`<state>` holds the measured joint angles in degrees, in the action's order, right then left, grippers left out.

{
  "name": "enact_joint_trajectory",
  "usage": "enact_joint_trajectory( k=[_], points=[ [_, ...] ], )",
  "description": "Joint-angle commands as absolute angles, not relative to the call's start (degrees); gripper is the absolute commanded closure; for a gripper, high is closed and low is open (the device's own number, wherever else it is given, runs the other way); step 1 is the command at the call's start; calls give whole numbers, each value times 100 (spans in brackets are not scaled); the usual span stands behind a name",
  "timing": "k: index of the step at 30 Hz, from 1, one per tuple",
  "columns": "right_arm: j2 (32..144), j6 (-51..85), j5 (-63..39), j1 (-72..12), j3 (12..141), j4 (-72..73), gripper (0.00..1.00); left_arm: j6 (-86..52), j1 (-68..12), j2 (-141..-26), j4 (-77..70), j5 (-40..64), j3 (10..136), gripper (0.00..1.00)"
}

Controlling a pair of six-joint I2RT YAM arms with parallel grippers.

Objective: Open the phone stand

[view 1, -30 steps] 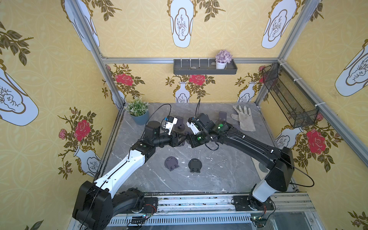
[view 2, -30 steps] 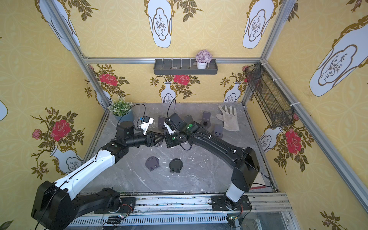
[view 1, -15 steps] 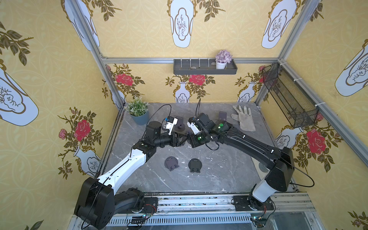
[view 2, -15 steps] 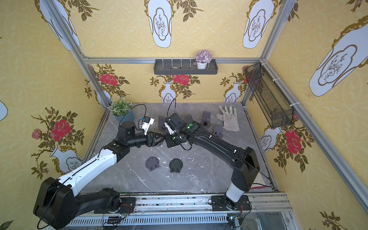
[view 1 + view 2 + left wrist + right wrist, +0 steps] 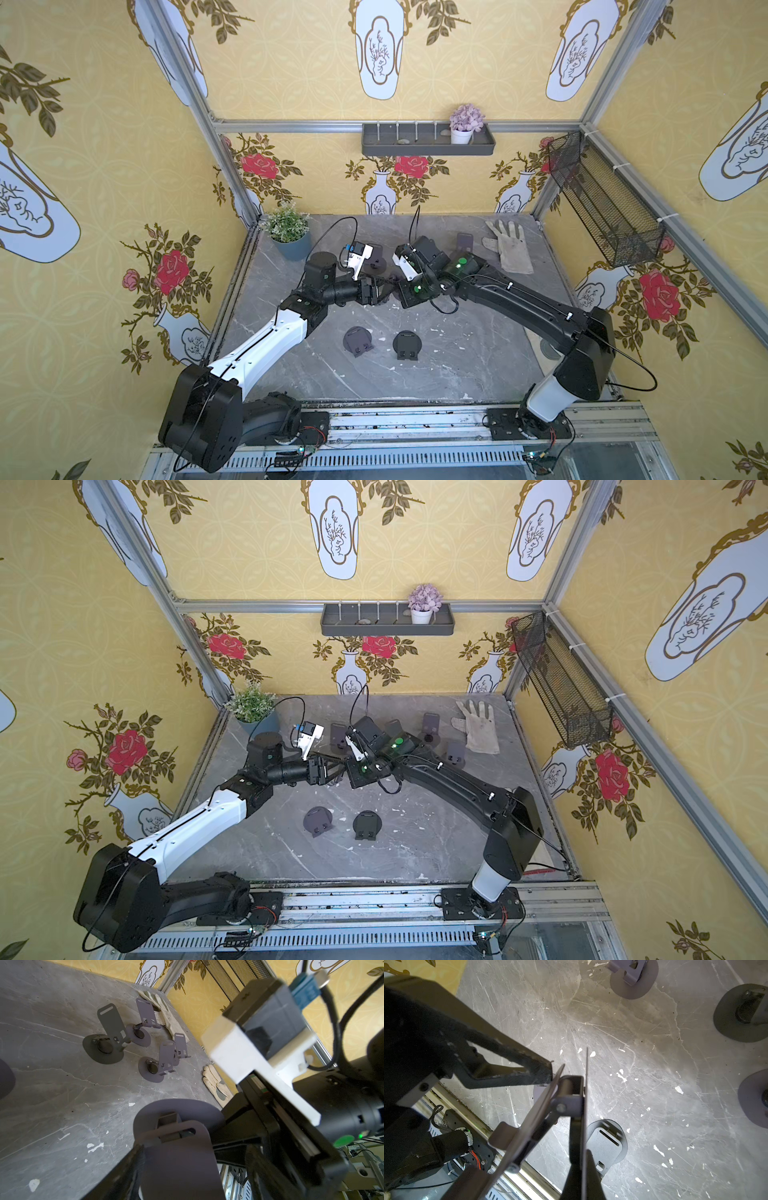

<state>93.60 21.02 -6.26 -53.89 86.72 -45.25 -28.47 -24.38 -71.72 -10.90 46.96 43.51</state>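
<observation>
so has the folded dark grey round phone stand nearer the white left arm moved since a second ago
No. The folded dark grey phone stand lies where it was, beside the other folded stand.

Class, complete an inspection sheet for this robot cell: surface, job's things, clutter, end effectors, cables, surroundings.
Surface: grey marbled table, white chips.
Job's things: one phone stand held off the table, partly unfolded; two folded stands lying flat; five opened stands at the back.
Clutter: pale glove; potted plant in a corner.
End effectors: right end effector shut on the stand's base plate; left end effector open, fingers astride its back plate.
Cables: black cable arching off each wrist camera.
Surroundings: wall shelf with flower pot; wire basket; floral wallpaper.
</observation>
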Motion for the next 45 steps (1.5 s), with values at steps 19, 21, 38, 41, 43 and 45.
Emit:
enact_joint_trajectory(
  k=[19,21,38,41,43,45],
  points=[
    [9310,2001,-870,-5382,8657,-3781,100,-3085,-2267,-7275,-1398,5397,4130,10],
    [9337,1997,-888,-5370,8675,-3784,100,-3085,-2260,-7302,-1405,5414,4140,11],
    [9461,1983,-822,-5370,8664,-3882,100,-2385,-2219,-7254,-381,4492,4738,5],
    [9476,1978,-820,-5375,8709,-3871,100,-2445,-2215,-7309,-462,4604,4690,9],
    [9492,1977,-818,-5370,8726,-3881,100,-2494,-2216,-7340,-539,4688,4629,11],
    [9500,1973,-804,-5371,8743,-3895,100,-2529,-2216,-7349,-592,4739,4582,13]
  ],
)
